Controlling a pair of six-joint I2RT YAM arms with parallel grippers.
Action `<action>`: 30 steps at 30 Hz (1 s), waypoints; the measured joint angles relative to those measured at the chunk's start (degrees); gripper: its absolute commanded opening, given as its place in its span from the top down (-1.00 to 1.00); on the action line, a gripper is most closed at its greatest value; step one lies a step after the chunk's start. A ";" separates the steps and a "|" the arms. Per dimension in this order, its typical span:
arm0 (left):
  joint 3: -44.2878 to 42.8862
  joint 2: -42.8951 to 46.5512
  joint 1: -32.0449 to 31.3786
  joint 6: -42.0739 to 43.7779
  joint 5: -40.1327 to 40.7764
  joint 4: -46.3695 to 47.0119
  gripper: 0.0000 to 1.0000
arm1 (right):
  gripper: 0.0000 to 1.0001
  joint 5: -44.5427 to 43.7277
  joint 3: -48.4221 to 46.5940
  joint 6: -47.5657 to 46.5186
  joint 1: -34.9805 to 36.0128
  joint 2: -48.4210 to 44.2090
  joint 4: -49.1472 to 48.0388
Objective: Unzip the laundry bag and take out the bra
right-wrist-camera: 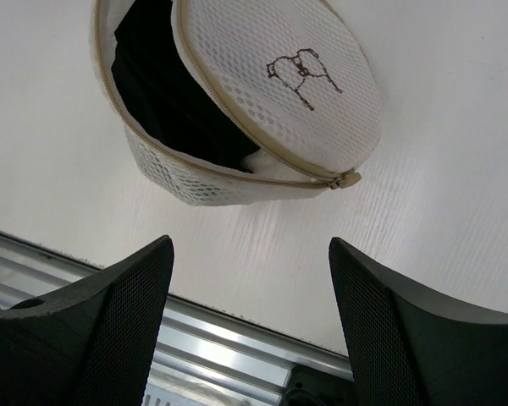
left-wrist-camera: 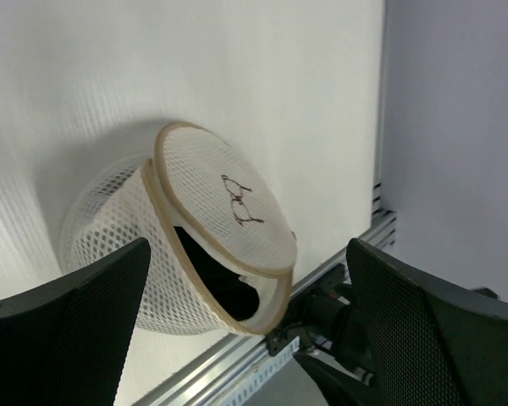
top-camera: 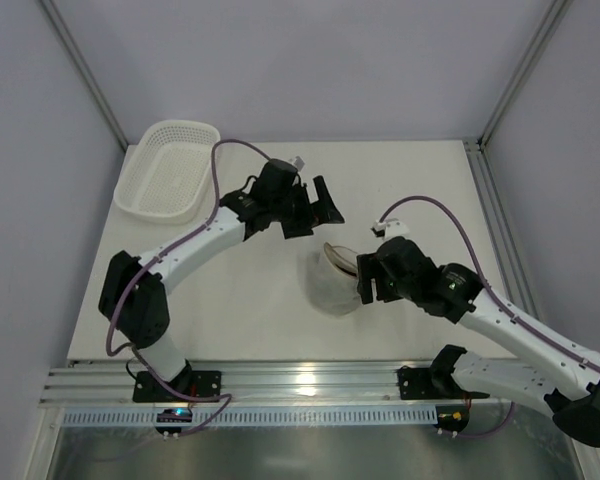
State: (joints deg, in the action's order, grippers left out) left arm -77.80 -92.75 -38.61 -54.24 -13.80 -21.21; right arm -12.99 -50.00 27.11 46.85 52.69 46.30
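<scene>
The white mesh laundry bag (top-camera: 330,283) lies at the middle of the table, its tan-rimmed lid (right-wrist-camera: 279,76) partly unzipped and lifted. A black bra (right-wrist-camera: 165,89) shows inside through the gap, and is also seen as a dark mass (left-wrist-camera: 224,283) in the left wrist view. The zipper pull (right-wrist-camera: 349,179) hangs at the lid's edge. My right gripper (right-wrist-camera: 250,245) stands open just right of the bag, holding nothing. My left gripper (left-wrist-camera: 247,245) hovers open above and behind the bag, apart from it.
A white perforated plastic basket (top-camera: 168,170) stands at the back left of the table. An aluminium rail (top-camera: 300,385) runs along the near edge by the arm bases. Frame posts rise at the back corners.
</scene>
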 measured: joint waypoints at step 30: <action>7.08 -7.21 -0.07 12.50 -6.51 -11.10 0.44 | -0.29 6.49 -11.82 -7.85 -6.97 24.70 -9.46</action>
State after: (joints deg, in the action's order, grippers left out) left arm -70.72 -99.96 -38.68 -41.74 -20.32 -32.32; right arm -6.50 -61.82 19.27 39.88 77.38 36.84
